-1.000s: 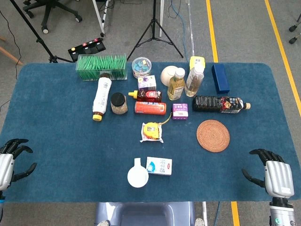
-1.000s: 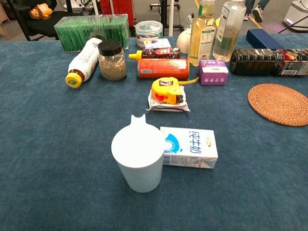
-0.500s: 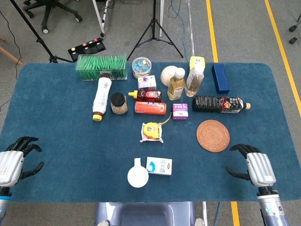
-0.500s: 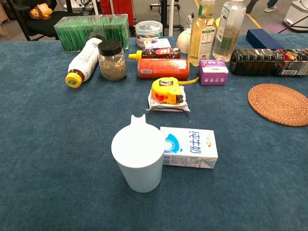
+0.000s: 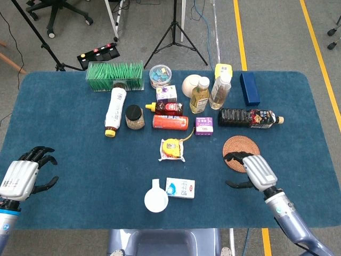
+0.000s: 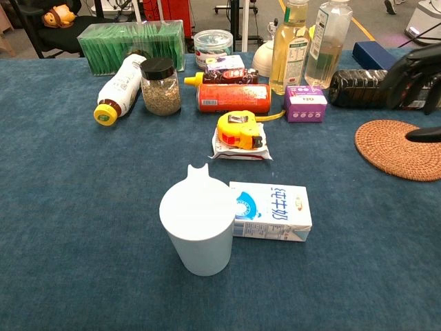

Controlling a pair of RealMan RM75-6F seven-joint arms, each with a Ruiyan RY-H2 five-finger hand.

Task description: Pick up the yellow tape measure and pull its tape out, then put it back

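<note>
The yellow tape measure (image 5: pixel 171 146) (image 6: pixel 240 129) lies on a white packet (image 5: pixel 172 154) near the middle of the blue table, a short bit of yellow tape sticking out toward the purple box (image 5: pixel 203 126). My right hand (image 5: pixel 251 169) hovers open over the near edge of the woven coaster (image 5: pixel 241 150), well right of the tape measure; its dark fingers (image 6: pixel 412 69) show at the right edge of the chest view. My left hand (image 5: pixel 24 174) is open at the table's near left, far from the tape measure.
A white cup (image 5: pixel 156 201) and a milk carton (image 5: pixel 180 188) stand in front of the tape measure. Behind it lie an orange can (image 5: pixel 170 122), a jar (image 5: pixel 135 117), bottles (image 5: pixel 114 111) (image 5: pixel 248 117), a green box (image 5: pixel 115 76) and a blue box (image 5: pixel 249 88).
My right hand has moved left and forward from the near right corner to the coaster's edge. My left hand has crept a little to the right. The tape measure has not moved.
</note>
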